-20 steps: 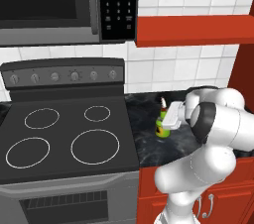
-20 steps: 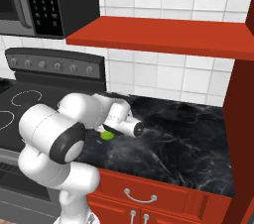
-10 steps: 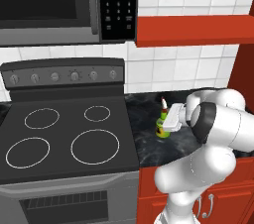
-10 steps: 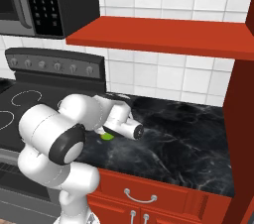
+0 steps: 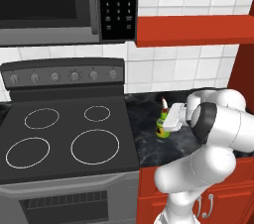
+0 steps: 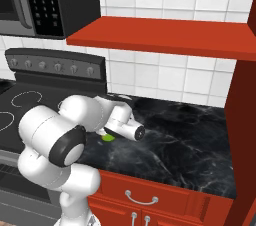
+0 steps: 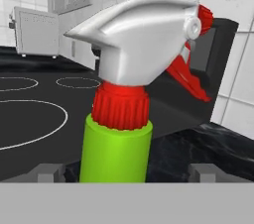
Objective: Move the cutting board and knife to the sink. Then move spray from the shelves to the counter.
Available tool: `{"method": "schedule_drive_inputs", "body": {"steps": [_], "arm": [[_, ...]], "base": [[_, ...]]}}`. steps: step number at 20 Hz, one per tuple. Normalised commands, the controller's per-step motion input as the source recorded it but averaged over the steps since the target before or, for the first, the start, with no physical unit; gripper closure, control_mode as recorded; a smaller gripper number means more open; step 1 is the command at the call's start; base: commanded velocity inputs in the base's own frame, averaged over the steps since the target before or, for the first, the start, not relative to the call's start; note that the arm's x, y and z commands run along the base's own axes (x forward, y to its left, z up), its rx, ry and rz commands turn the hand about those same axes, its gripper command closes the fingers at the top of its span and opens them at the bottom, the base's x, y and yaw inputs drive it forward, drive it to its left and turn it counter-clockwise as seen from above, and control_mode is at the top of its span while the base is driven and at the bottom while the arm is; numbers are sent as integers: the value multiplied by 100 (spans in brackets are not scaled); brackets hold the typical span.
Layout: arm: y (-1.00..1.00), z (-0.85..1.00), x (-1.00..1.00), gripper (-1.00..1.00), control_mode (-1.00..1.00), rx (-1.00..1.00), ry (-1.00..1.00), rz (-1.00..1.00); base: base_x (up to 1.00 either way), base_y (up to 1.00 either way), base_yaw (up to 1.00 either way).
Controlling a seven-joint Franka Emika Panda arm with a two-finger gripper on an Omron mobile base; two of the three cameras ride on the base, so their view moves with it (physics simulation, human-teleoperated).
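Note:
The spray (image 5: 161, 125) is a green bottle with a red collar and a white-and-red trigger head. It stands upright on the black marble counter (image 5: 149, 146), just right of the stove. My gripper (image 5: 167, 119) reaches in from the right at the height of the bottle's neck. In the hand view the spray (image 7: 117, 148) fills the middle. My gripper (image 7: 126, 173) is open, with its fingertips (image 7: 48, 172) spread wide to either side of the neck and apart from it. The bottle's green base (image 6: 107, 137) peeks out under the hand. The cutting board, knife and sink are out of view.
A red shelf (image 5: 193, 29) juts from the white-tiled wall above the counter (image 6: 190, 140). A black stove top (image 5: 64, 139) with white rings lies to the left, under a microwave (image 5: 59, 0). A tall red cabinet side (image 6: 242, 135) closes the counter's right end.
The jaws have spread from around the spray's neck to wide open. The bottle stays upright on the counter and the arm has barely moved.

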Motion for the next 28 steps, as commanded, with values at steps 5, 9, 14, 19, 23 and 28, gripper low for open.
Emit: {"method": "schedule_drive_inputs", "body": {"steps": [5, 9, 14, 19, 23, 28], "arm": [[-1, 8, -1, -100, -100, 0, 0, -2], [-2, 9, -5, -100, -100, 0, 0, -2], [-1, 4, -8, -100, -100, 0, 3, -5], [0, 0, -1, -100, -100, 0, 9, -6], [0, 0, 0, -100, -100, 0, 4, -7], [0, 1, -9, -100, -100, 0, 2, -6]], "base": [[0, 0, 0], [0, 0, 0], [0, 0, 0], [0, 0, 0], [0, 0, 0], [0, 0, 0]]}}
